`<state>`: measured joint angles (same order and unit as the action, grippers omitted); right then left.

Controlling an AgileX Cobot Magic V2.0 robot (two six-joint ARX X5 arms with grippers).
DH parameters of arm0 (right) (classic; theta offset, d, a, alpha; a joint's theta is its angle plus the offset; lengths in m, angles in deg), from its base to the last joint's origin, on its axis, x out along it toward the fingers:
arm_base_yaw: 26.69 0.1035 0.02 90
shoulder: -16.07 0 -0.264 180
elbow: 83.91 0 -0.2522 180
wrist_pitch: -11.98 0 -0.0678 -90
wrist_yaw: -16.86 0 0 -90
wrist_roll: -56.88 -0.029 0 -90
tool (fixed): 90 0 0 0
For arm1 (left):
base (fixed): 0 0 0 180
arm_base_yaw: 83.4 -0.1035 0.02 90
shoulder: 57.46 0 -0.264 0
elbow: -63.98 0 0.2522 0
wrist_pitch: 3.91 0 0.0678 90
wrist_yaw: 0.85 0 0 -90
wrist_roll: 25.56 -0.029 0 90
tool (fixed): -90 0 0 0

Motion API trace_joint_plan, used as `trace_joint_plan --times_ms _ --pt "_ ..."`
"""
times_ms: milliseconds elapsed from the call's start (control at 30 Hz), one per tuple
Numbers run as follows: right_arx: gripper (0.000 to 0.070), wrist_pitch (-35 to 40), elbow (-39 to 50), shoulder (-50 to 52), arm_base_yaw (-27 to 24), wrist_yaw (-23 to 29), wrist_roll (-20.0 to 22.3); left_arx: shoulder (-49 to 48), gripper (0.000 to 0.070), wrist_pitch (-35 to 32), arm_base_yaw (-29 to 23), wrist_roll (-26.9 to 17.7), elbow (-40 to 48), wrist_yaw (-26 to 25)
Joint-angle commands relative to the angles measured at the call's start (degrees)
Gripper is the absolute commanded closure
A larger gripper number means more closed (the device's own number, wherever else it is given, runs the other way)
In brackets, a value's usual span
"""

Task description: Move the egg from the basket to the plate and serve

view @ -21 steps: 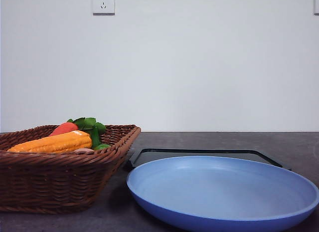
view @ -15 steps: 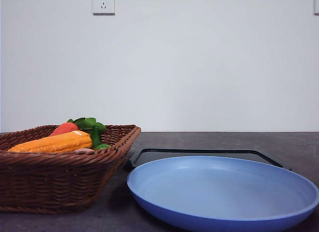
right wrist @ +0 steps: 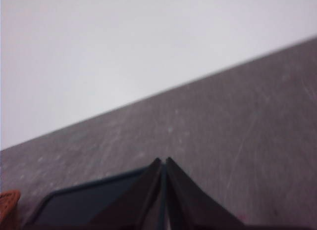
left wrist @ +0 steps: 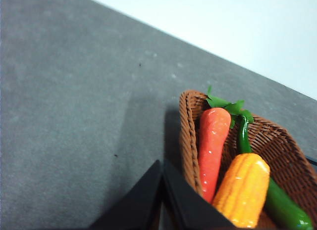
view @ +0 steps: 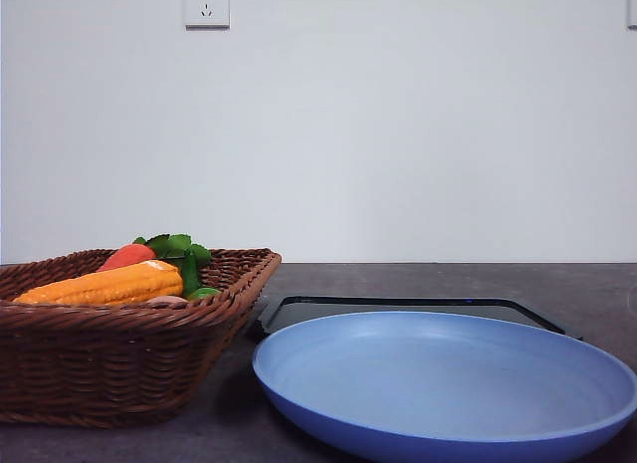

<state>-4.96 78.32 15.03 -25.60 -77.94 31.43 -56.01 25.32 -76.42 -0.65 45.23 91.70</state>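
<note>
Front camera sits low at table height; wrist cameras share the basket (view: 129,358)

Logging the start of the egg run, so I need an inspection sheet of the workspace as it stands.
Surface: dark grey table, bare patches visible.
Job's things: wicker basket front left; blue plate front right, nothing on it; egg barely peeks over the basket rim beside the corn.
Clutter: corn cob, carrot, green vegetable and leaves in the basket; black tray behind the plate.
Grippers: left gripper jaws together beside the basket; right gripper jaws together short of the tray.
Cables: nothing seen.
Surroundings: white wall, socket.
</note>
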Motion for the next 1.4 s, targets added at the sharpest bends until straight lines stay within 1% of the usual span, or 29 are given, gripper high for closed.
trace_joint_plan --times_ms 0,67,133,300,400,500,600,733,867,900,933,967,1033,1067,1133,1167,1233,1367 --pt "0.07 -2.4 -2.8 -1.0 0.0 -0.2 -1.6 1.2 0.07 -0.1 0.0 1.4 -2.6 -1.1" --pt "0.07 -5.9 -5.3 -3.0 0.0 -0.2 -1.5 3.4 0.07 0.1 0.0 1.4 -4.6 -3.3" --pt "0.07 -7.8 -7.7 -5.6 0.0 -0.5 -1.5 6.5 0.07 -0.1 0.0 1.4 -6.8 -5.8" --pt "0.07 -9.5 -12.9 -13.1 0.0 -5.9 -0.8 15.9 0.07 0.0 0.0 0.8 -12.3 -9.8" --pt "0.07 -11.3 -15.7 -18.4 0.0 -9.3 0.6 22.3 0.07 0.1 0.0 -1.0 -15.5 -13.2" --pt "0.07 -13.2 -18.2 -24.0 0.0 -13.6 2.2 29.2 0.07 0.1 0.2 -1.9 -18.7 -17.7" --pt "0.07 -15.8 -20.2 -30.1 -0.1 -18.1 2.6 36.1 0.07 0.2 0.8 -2.4 -21.8 -23.6" --pt "0.07 -19.5 -22.1 -38.4 0.0 -26.0 3.4 45.2 0.07 1.7 2.0 -5.0 -25.9 -31.6" --pt "0.0699 -21.6 -22.2 -45.1 0.0 -32.4 3.4 52.1 0.07 3.9 3.6 -7.0 -29.1 -34.7" --pt "0.069 -22.6 -22.2 -46.6 0.0 -33.7 3.6 53.4 0.07 3.8 4.0 -7.4 -29.6 -35.2" --pt "0.0665 -23.5 -22.2 -48.0 0.1 -34.5 3.8 54.6 0.0694 3.8 4.5 -7.5 -30.0 -35.7" --pt "0.0624 -24.5 -22.2 -49.3 0.3 -34.7 4.1 55.6 0.0682 3.8 4.9 -7.6 -30.4 -36.0" --pt "0.0528 -25.8 -22.2 -51.9 1.0 -34.4 4.9 57.3 0.0599 3.8 5.8 -7.6 -30.9 -36.0" --pt "0.0493 -26.0 -22.2 -53.0 1.4 -34.2 5.4 57.9 0.0549 3.7 6.3 -7.6 -31.1 -36.0" --pt "0.0475 -25.7 -22.2 -55.4 2.4 -33.9 5.6 58.8 0.0443 2.8 7.1 -7.4 -31.1 -36.0" --pt "0.0475 -25.2 -22.2 -56.5 2.9 -33.9 5.6 59.0 0.0407 2.6 7.5 -7.3 -31.1 -36.0" --pt "0.0475 -23.5 -22.2 -58.9 4.1 -33.8 5.6 59.3 0.0389 2.5 8.2 -7.3 -31.1 -35.9" --pt "0.0476 -19.0 -22.2 -63.6 6.5 -33.3 4.8 59.3 0.0389 2.5 8.8 -7.3 -31.1 -35.9"
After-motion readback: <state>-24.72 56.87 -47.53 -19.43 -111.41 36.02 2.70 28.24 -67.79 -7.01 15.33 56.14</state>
